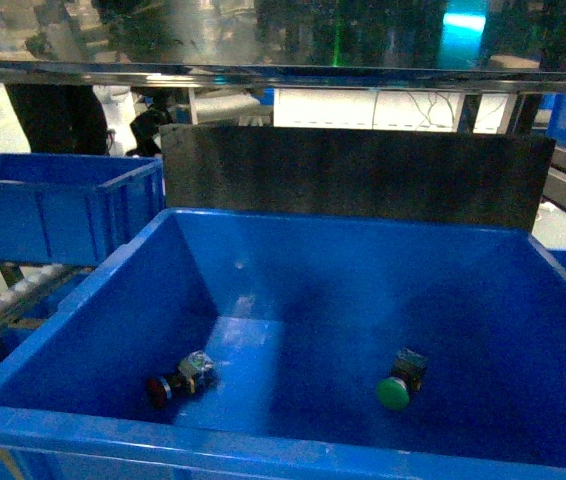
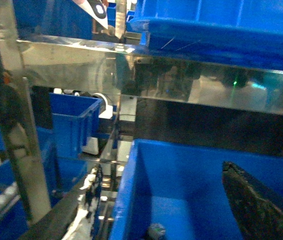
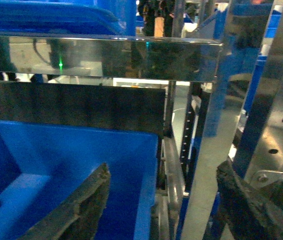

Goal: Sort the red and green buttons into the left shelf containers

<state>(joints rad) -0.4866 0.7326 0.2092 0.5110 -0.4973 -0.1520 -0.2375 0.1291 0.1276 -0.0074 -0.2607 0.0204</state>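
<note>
With both buttons lying in the front bin (image 1: pixel 83 330), the pick stage is judged unstarted: the red button (image 1: pixel 168 384) must be reached first, the right gripper (image 3: pixel 161 205) being seen wide open and empty, the left gripper likewise.

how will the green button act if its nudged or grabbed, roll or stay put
The green button lies on its side on the smooth floor of the blue bin, so its round domed cap probably lets it roll in an arc. The squarish dark body likely checks that. It looks rigid; the glossy cap may slip, so gripping the body seems safer.

Head view slightly down into blue bin (image 1: pixel 83 425); both wrist views alongside, sharing it.
</note>
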